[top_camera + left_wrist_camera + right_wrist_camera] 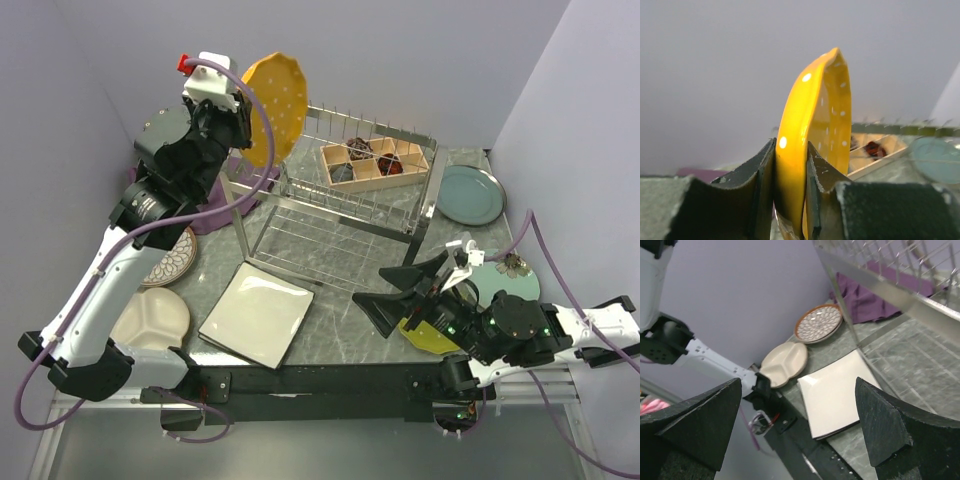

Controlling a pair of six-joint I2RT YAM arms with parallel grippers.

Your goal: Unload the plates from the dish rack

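Note:
My left gripper [245, 125] is shut on the rim of an orange plate with white dots [275, 105], holding it on edge in the air above the left end of the silver dish rack [340, 190]. In the left wrist view its fingers [817, 175] clamp the plate [815, 120] from both sides. My right gripper [400, 290] hovers open and empty near the table's front right, over marble beside stacked cream square plates [840, 390]. No plates show in the rack's tines.
A wooden compartment box [375, 162] sits on the table. On the table lie a cream divided plate [150, 322], a brown-rimmed patterned plate [170, 257], a teal-grey plate [470, 194], a mint flowered plate [505, 280], a yellow-green plate [428, 338] and a purple cloth [215, 205].

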